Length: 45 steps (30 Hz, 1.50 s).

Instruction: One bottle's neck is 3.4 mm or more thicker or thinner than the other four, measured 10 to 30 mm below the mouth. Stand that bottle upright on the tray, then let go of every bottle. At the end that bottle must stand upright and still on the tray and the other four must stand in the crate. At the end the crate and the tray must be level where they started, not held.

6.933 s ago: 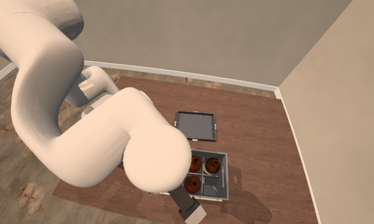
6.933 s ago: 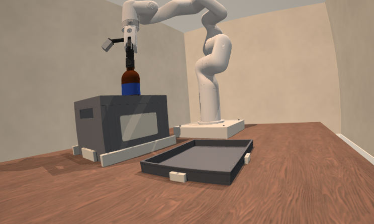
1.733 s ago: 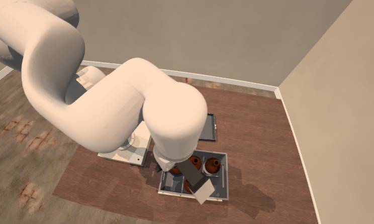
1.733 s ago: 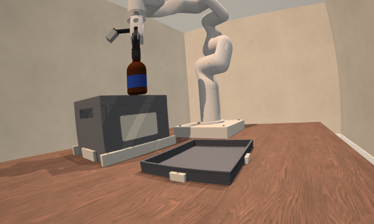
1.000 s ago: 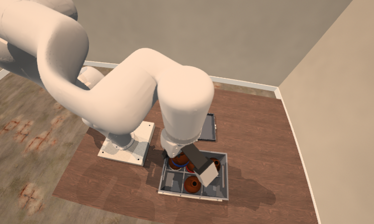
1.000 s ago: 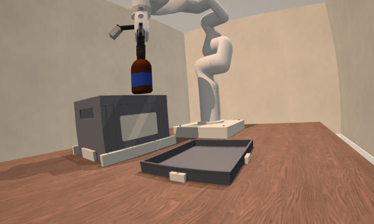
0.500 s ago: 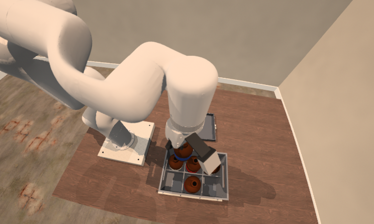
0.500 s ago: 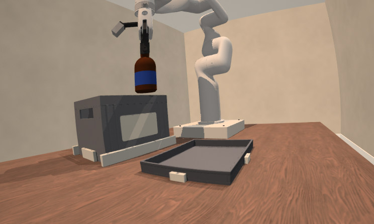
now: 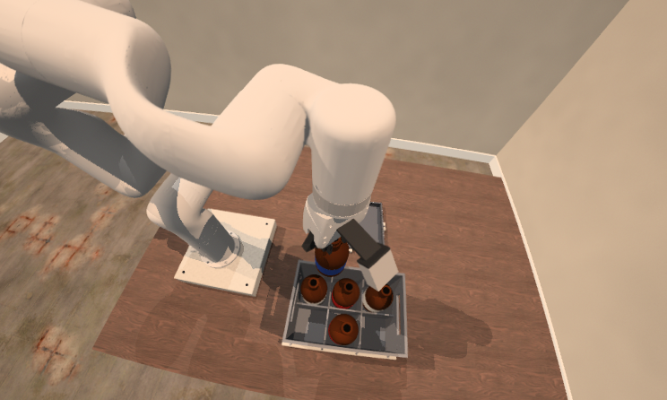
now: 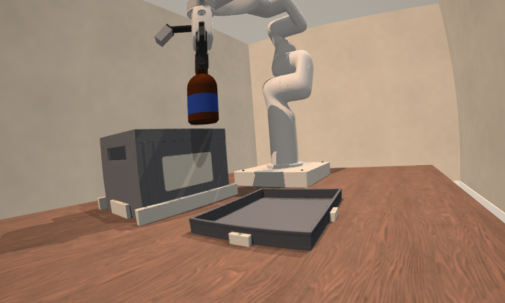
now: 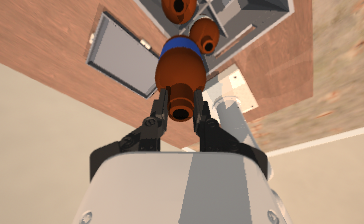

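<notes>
Exterior view: the arm (image 10: 284, 113) rises from its base (image 10: 318, 176) at the back of the table (image 10: 397, 233), reaching high over the crate (image 10: 134, 169). The crate stands on the table just beside the tray (image 10: 254, 235), which lies flat and holds nothing yet. Four bottles (image 9: 346, 291) stand in the crate's compartments in the top view, three in the row nearer the tray and one behind.

The gripper (image 10: 201, 60) is clamped on the neck of the blue-banded bottle (image 10: 203, 99), one finger (image 11: 160, 107) on each side just below the mouth. That bottle hangs upright, its long axis vertical, its bottom above the crate's rim, over the crate's edge on the tray side. The tray lies lower and off to that side, so the coming move looks like a sideways carry away from the crate, then a straight descent with the bottle kept vertical.
</notes>
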Each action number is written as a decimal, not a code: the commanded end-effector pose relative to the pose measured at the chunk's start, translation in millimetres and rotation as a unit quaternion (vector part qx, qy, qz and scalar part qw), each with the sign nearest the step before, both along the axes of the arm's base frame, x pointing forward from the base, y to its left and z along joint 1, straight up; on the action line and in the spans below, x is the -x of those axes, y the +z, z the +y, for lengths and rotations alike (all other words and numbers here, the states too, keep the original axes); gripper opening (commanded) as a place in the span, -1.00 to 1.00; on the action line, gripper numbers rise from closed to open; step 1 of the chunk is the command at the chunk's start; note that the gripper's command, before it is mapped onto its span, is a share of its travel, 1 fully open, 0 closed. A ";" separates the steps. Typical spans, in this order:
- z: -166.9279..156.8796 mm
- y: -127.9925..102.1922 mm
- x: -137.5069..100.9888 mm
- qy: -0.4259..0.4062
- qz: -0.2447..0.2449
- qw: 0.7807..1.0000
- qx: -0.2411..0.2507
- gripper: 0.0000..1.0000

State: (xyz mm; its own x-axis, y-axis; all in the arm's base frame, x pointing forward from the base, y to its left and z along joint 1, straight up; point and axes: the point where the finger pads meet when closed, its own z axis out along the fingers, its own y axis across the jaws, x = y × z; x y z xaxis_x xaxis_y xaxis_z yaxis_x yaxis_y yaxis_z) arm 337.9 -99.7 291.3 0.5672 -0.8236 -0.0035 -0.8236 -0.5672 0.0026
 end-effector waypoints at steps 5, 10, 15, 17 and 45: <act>15.6 1.6 -7.9 0.000 -0.002 1.000 0.001 -1.00; 21.9 1.6 -10.7 0.000 -0.002 1.000 0.001 -1.00; 32.6 1.6 -15.4 0.000 -0.002 1.000 0.001 -1.00; 36.9 1.6 -17.3 0.000 -0.002 1.000 0.001 -1.00; 88.2 1.6 -39.9 0.000 -0.002 1.000 0.001 -1.00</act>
